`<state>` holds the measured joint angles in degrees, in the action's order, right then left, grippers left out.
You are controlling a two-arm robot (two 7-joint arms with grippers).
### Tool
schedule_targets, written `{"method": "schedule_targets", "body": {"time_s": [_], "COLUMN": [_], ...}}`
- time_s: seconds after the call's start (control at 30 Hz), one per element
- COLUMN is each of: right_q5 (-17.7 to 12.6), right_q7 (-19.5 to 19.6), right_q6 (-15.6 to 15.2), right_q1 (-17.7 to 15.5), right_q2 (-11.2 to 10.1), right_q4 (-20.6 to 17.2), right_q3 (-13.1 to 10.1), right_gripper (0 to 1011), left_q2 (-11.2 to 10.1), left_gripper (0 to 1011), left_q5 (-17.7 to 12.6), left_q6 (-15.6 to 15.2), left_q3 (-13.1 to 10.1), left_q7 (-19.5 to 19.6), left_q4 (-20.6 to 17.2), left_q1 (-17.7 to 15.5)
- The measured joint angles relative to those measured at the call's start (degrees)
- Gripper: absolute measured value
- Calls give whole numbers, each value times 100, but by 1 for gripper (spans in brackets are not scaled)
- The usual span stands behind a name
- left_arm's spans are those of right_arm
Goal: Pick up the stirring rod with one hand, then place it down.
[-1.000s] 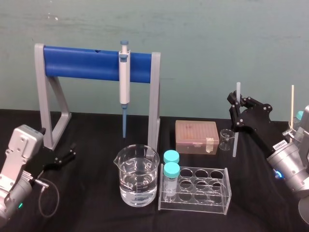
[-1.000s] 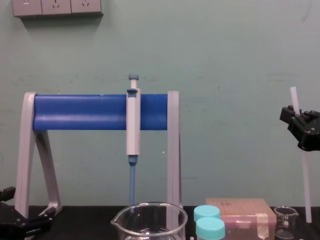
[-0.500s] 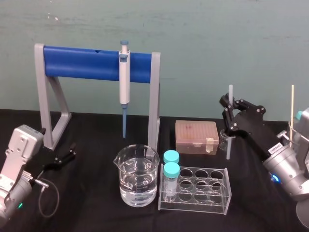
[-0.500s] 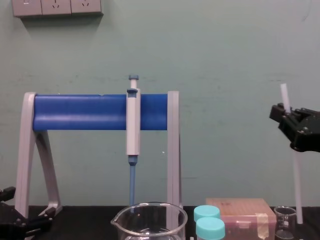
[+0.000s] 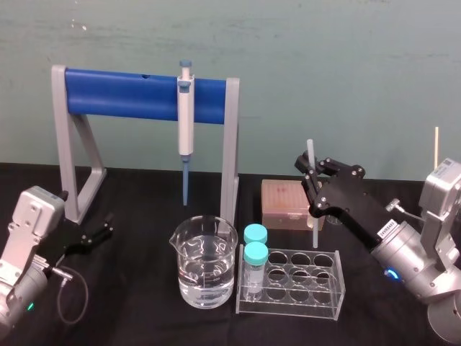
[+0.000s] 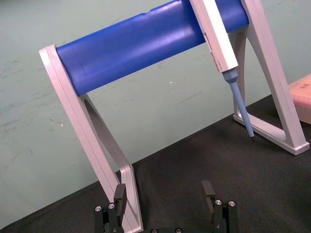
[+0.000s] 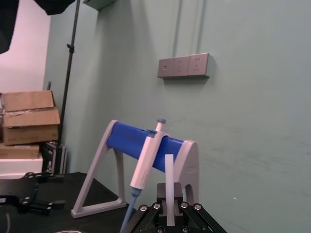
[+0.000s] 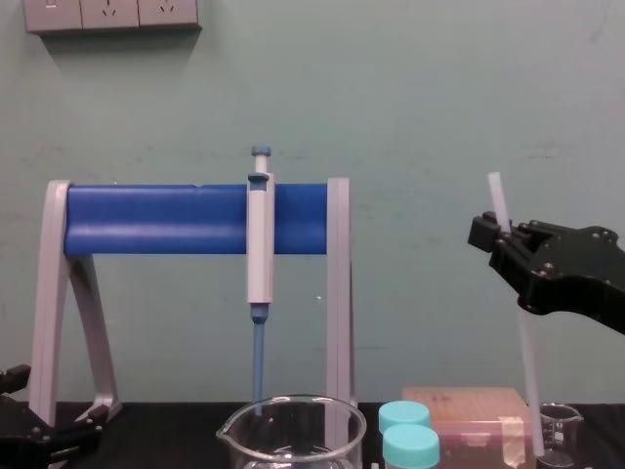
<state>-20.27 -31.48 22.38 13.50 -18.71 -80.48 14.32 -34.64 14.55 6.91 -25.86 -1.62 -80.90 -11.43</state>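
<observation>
A big glass beaker (image 5: 204, 263) with a pouring lip stands at the front of the black cloth (image 5: 144, 317), holding clear liquid to somewhat over half its height. Just to its right is a clear plastic rack (image 5: 302, 285) with round holes. Two small vials (image 5: 254, 254) with teal screw caps stand in its left-end holes, and I cannot tell what they hold. Behind the rack sits a squat, pinkish, see-through box (image 5: 284, 204), and a small glass beaker (image 8: 559, 430) stands just right of that box. The stirring rod (image 5: 310, 151), thin, straight and milky white, is nearly upright and leans a little. The right gripper (image 5: 311, 173) grips it near its upper part, the blocky matte black fingers clenched on it. The rod's lower end hangs behind the rack, between the box and the small beaker, and I cannot tell whether it touches the cloth. Behind the big beaker, a grey-legged stand (image 5: 229, 144) with a smooth, round blue bar carries a hanging grey pipette (image 5: 186, 130), its blue tip pointing down. The left gripper (image 5: 106, 225) sits low at the left near the stand's foot, its fingers spread apart and holding nothing.
</observation>
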Motion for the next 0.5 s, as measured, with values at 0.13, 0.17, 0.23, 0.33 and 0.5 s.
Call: {"method": "schedule_targets", "body": {"time_s": [0.13, 0.17, 0.23, 0.33, 0.5], "right_q5": [2, 4, 12, 27, 54], "right_q7": [-3, -3, 18, 45, 136], "right_q6": [-42, -48, -61, -76, -130], "right_q1": [-15, -22, -40, -58, -105], "right_q2": [-51, -59, -79, -100, -132], "right_q4": [-61, -74, -106, -138, -196], "right_q3": [79, 88, 108, 119, 123], "right_gripper": [70, 70, 70, 70, 70], "left_q2": [0, 0, 0, 0, 0], "left_gripper": [1000, 1001, 1001, 1000, 1000], "left_q5": [0, 0, 0, 0, 0], "left_q6": [0, 0, 0, 0, 0], "left_q3": [0, 0, 0, 0, 0], "left_q7": [0, 0, 0, 0, 0], "left_q4": [0, 0, 0, 0, 0], "left_q1": [0, 0, 0, 0, 0]}}
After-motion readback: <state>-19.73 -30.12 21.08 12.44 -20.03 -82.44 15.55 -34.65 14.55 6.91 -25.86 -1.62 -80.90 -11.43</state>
